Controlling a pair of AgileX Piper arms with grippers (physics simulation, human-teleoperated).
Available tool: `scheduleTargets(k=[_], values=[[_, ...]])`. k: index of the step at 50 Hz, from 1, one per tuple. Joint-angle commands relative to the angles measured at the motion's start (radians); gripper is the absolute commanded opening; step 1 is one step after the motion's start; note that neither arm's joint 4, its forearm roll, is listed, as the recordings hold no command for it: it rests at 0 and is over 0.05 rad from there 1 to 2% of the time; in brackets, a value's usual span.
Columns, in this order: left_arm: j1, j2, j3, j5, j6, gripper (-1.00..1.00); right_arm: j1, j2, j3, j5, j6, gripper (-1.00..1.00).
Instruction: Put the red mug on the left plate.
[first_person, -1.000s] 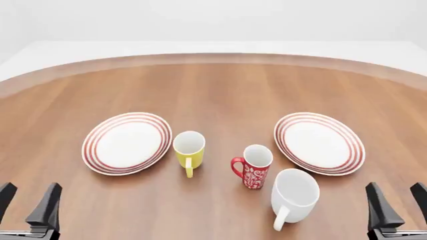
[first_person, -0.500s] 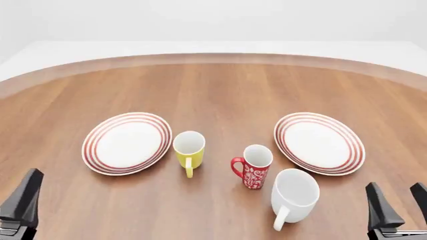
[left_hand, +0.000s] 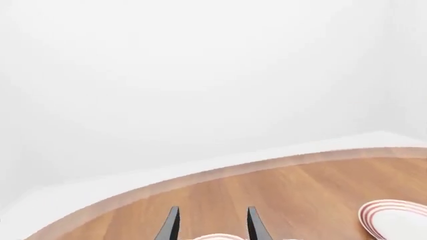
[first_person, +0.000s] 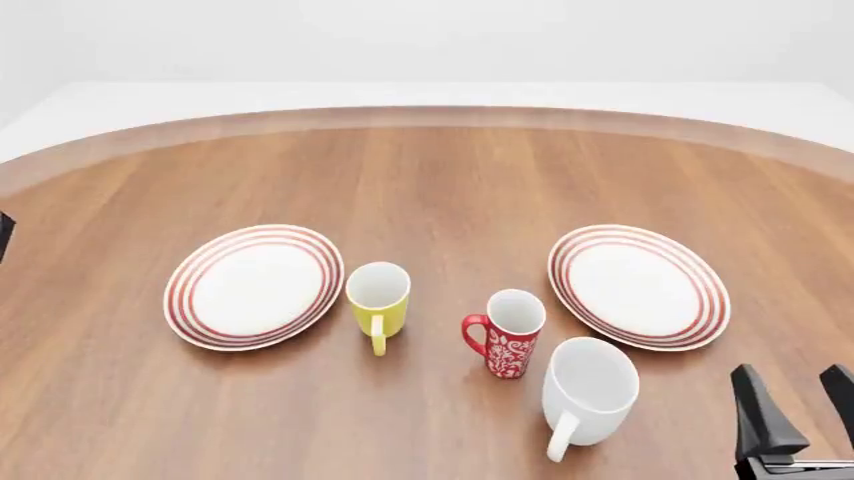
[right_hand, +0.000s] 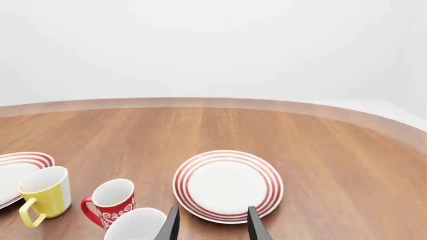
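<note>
The red mug (first_person: 506, 345) stands upright on the wooden table (first_person: 441, 180), with the yellow mug (first_person: 378, 302) just to its left, the left plate (first_person: 254, 286) beyond that, and the white mug (first_person: 587, 394) close at its near right. The other plate (first_person: 639, 286) lies to its right. The right gripper (first_person: 794, 412) hovers open and empty (2 fingers apart) well right of the mug. The left gripper (left_hand: 211, 224) holds its fingers parted, gripping nothing.
</note>
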Motion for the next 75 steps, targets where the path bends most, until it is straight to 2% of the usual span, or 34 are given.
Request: scheduleTargets(k=[1, 9, 12, 16, 20, 26, 31, 37, 38, 40, 50, 53, 55, 63, 67, 75], values=[[-0.062, 0.162, -0.169, -0.018, 0.087, 1.0, 0.0, 0.007, 0.0, -0.007, 0.0, 1.0], [-0.1, 0.24, -0.231, -0.008, 0.122, 1.0, 0.001, 0.007, 0.0, -0.007, 0.0, 1.0], [-0.109, 0.277, -0.259, -0.001, 0.113, 1.0, 0.0, 0.007, 0.0, -0.007, 0.0, 1.0], [-0.153, 0.34, -0.314, 0.009, 0.159, 1.0, 0.0, 0.007, 0.0, -0.007, 0.0, 1.0], [-0.17, 0.419, -0.352, -0.007, 0.24, 1.0, 0.0, 0.007, 0.0, -0.007, 0.0, 1.0], [-0.206, 0.514, -0.423, 0.004, 0.272, 1.0, 0.0, 0.007, 0.0, -0.007, 0.0, 1.0], [-0.226, 0.577, -0.473, 0.017, 0.264, 1.0, 0.0, 0.007, 0.0, -0.007, 0.0, 1.0], [-0.243, 0.653, -0.522, 0.017, 0.313, 1.0, 0.0, 0.007, 0.0, -0.007, 0.0, 1.0], [-0.251, 0.671, -0.538, 0.019, 0.339, 1.0, 0.0, 0.007, 0.0, -0.007, 0.0, 1.0], [-0.262, 0.695, -0.574, 0.041, 0.332, 1.0, 0.001, 0.007, 0.0, -0.007, 0.0, 1.0], [-0.314, 0.787, -0.678, 0.105, 0.43, 1.0, 0.0, 0.007, 0.0, -0.007, 0.0, 1.0], [-0.36, 0.804, -0.72, 0.144, 0.397, 1.0, 0.0, 0.007, 0.0, -0.007, 0.0, 1.0], [-0.372, 0.819, -0.731, 0.146, 0.4, 1.0, 0.0, 0.007, 0.0, -0.007, 0.0, 1.0], [-0.387, 0.884, -0.82, 0.222, 0.388, 1.0, 0.0, 0.007, 0.0, -0.007, 0.0, 1.0], [-0.417, 0.893, -0.811, 0.235, 0.429, 1.0, 0.0, 0.007, 0.0, -0.007, 0.0, 1.0], [-0.469, 0.908, -0.836, 0.287, 0.429, 1.0, 0.0, 0.007, 0.0, -0.007, 0.0, 1.0]])
